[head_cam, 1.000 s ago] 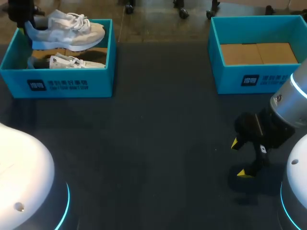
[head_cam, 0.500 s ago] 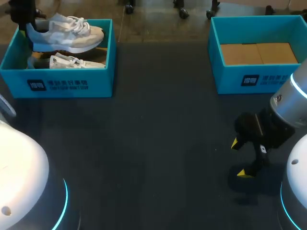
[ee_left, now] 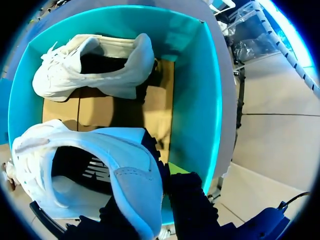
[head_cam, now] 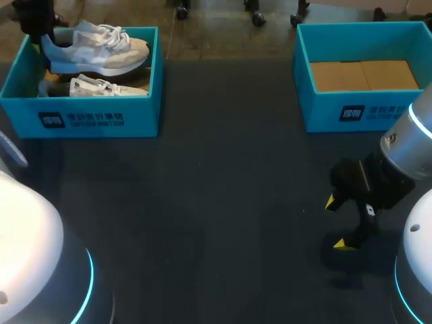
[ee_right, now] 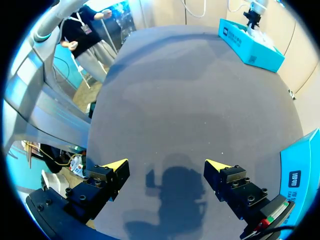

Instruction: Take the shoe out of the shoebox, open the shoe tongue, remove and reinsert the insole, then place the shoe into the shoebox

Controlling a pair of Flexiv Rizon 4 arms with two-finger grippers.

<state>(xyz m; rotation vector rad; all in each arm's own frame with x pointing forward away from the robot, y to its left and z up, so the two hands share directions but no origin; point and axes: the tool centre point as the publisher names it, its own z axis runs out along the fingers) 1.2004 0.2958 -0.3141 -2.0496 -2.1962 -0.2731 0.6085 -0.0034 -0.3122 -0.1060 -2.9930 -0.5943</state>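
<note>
Right gripper (head_cam: 339,224): fingers spread, nothing between them, hovering low over the table (head_cam: 216,169) at its near right side. It is well apart from the shoe.

Shoe (head_cam: 94,47): at the far left corner, raised above the rim of the left box (head_cam: 101,120), over a second shoe (head_cam: 101,86) lying on the box floor.

Left gripper (ee_left: 150,210): pinching the shoe's heel wall, one finger inside the collar and one outside. Long axis runs from the heel at the gripper toward the robot's right, along the box's length.

Judgement: the left arm has the lowering. The shoe must go down into the left box, and the right gripper need not assist.
</note>
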